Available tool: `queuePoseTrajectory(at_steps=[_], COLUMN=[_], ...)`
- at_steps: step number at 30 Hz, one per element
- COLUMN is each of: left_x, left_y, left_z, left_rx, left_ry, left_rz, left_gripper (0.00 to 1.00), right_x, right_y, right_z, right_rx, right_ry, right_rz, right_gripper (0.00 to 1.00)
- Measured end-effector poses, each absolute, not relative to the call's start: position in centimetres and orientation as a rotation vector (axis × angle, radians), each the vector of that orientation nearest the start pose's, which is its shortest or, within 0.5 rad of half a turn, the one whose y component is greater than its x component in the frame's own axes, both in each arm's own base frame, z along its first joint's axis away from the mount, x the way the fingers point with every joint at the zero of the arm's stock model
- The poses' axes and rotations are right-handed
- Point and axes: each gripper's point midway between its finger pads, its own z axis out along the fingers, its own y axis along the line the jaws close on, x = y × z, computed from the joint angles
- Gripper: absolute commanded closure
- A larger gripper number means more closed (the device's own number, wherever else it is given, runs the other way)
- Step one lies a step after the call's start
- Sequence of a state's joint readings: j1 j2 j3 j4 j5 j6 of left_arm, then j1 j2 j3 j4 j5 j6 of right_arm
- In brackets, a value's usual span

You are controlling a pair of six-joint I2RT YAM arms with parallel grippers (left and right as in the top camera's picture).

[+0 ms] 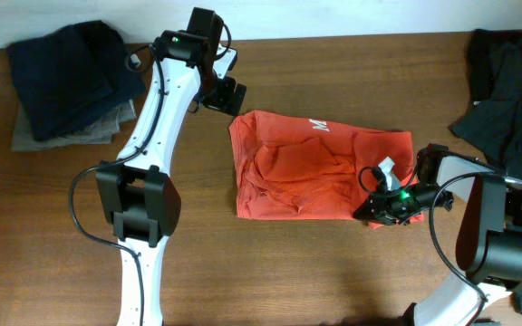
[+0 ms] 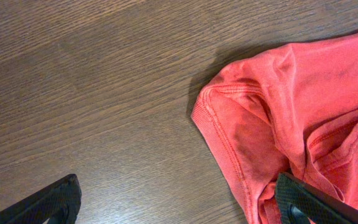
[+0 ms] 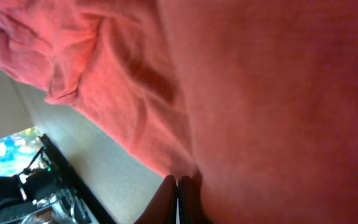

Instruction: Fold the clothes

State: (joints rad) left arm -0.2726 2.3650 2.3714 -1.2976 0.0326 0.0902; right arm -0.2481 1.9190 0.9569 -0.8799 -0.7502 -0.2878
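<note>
The clothes are a red-orange T-shirt (image 1: 315,167) lying crumpled in a rough rectangle mid-table, with white lettering (image 1: 317,127) near its far edge. My left gripper (image 1: 227,95) hovers at the shirt's far left corner, open wide. In the left wrist view that gripper (image 2: 182,202) straddles bare wood, and the shirt's hemmed sleeve (image 2: 241,124) lies by its right finger (image 2: 309,202). My right gripper (image 1: 381,206) sits at the shirt's near right corner. In the right wrist view its fingers (image 3: 169,202) are pressed together on the red fabric (image 3: 260,93), which fills most of the view.
A pile of dark navy garments (image 1: 66,77) on a grey cloth (image 1: 71,136) lies at the back left. More dark clothing (image 1: 506,81) is heaped at the right edge. The brown wooden table (image 1: 333,272) shows in front of the shirt.
</note>
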Motion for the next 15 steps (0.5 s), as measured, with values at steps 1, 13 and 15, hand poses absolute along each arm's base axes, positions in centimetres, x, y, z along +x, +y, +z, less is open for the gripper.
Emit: queuePoseTrajectory(at_steps=[1,13,15], left_x=[50.0,50.1,50.3], left_y=[-14.5,-14.6,-14.6], left_z=[12.4,12.4,12.5], left_rx=[0.523,0.523,0.521], left_ry=[2.816,2.813,2.806], left_rz=[-0.083,-0.084,-0.084], left_gripper=[0.01,0.01,0.01], right_x=[26.8,30.9,32.9], right_y=[5.2,4.7,4.4], right_z=[0.1,5.5,8.0], right_rx=[0.109,0.059,0.02], right_ry=[2.952,2.882,2.837], right_rz=[1.21,1.243,1.221], right_gripper=[0.96,0.7,0.33])
